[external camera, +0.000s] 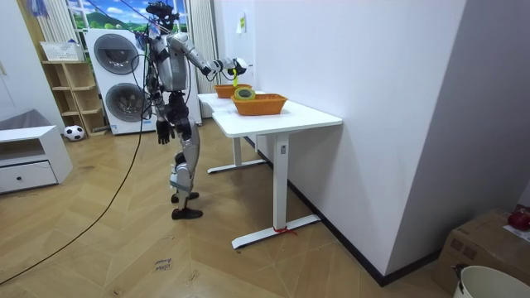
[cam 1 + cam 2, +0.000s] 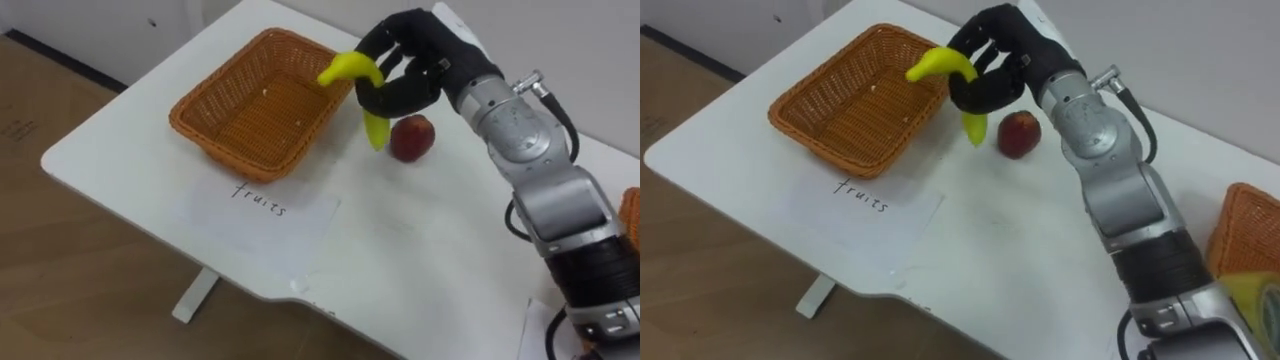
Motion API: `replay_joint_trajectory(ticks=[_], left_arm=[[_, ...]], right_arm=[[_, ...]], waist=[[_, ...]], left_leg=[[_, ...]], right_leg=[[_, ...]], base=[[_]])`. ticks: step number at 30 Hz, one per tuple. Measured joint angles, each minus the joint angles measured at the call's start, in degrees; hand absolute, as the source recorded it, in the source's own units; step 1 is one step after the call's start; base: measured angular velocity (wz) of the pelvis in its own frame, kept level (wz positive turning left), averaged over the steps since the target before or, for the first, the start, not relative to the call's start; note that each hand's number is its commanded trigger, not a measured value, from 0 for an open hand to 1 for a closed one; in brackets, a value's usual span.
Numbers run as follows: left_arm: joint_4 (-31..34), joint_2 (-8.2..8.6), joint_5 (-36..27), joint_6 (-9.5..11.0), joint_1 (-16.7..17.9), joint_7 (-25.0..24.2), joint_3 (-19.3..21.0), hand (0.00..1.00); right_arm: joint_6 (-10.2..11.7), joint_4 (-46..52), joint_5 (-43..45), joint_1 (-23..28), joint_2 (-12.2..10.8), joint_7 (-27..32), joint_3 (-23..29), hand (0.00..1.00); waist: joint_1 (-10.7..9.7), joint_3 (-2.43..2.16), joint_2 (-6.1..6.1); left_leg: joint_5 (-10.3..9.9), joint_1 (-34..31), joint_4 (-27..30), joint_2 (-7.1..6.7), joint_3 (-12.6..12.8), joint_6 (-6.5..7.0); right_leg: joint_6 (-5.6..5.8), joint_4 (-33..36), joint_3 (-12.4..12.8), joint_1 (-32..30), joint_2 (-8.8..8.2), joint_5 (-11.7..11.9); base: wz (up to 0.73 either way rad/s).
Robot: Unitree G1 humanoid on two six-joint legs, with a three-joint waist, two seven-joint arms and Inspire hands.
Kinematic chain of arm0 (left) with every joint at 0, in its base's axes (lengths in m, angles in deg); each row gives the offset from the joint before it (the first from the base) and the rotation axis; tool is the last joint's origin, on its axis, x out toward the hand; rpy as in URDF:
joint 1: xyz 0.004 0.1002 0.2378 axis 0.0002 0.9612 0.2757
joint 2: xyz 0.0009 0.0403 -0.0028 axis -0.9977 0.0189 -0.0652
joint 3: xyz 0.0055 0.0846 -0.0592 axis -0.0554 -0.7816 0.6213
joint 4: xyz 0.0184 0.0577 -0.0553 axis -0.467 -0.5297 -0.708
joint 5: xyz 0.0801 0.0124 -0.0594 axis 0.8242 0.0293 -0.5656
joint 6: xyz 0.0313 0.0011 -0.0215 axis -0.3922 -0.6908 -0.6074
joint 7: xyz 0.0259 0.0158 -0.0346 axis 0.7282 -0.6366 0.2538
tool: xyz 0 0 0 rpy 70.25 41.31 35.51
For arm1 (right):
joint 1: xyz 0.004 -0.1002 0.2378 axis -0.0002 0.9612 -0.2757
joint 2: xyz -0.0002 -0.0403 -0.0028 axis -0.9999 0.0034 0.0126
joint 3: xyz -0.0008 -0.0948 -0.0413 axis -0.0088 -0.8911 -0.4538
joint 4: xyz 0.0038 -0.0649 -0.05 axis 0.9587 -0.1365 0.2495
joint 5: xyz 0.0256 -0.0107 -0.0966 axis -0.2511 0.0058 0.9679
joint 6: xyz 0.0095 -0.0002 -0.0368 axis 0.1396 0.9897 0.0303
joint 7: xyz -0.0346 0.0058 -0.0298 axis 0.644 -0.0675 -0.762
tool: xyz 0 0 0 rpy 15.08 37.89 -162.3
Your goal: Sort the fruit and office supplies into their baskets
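My right hand is shut on a yellow banana and holds it in the air over the right rim of the wicker fruit basket. The banana's lower end hangs down outside the basket, close to a red apple that lies on the white table. Nothing lies inside the fruit basket. In the room view I stand at the table's long side with the right arm stretched out over it, and my left hand hangs beside my hip.
A sheet of paper with a handwritten label lies in front of the fruit basket. A second wicker basket stands at the table's right, with a yellow-green thing in it. A wall runs behind the table.
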Motion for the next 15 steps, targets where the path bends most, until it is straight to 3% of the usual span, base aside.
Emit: replay_joint_trajectory(ticks=[5, 13, 15], left_arm=[[-0.02, 0.02, 0.00, -0.70, 1.37, -0.04, 0.05, 0.00], [-0.01, 0.02, -0.02, -0.56, 1.59, -0.87, 0.06, 0.00], [0.05, 0.01, -0.04, -0.37, 1.60, -0.93, 0.03, 0.00]], right_arm=[[0.01, -1.94, -2.80, -1.53, 0.02, 2.17, -1.98, 1.00], [0.29, -4.41, -9.38, -2.99, 0.04, 4.11, -2.05, 1.00], [1.26, -5.75, -11.10, -3.11, 0.03, 5.52, -2.06, 1.00]], waist=[[0.34, -0.15, -0.25], [1.38, -0.05, -0.36], [1.68, 0.00, -0.42]], left_leg=[[0.09, -0.18, 0.15, -0.66, -1.65, 0.14], [0.25, 0.30, 0.18, -1.16, -1.78, 0.45], [0.25, 0.25, 0.16, -1.24, -1.98, 0.48]], right_leg=[[0.20, 0.05, -1.58, 0.54, -0.42, -0.12], [0.38, 0.10, -1.48, 1.40, -0.73, -0.23], [0.41, 0.09, -1.56, 1.57, -0.75, -0.25]], base=[[0.16], [0.05], [0.00]])
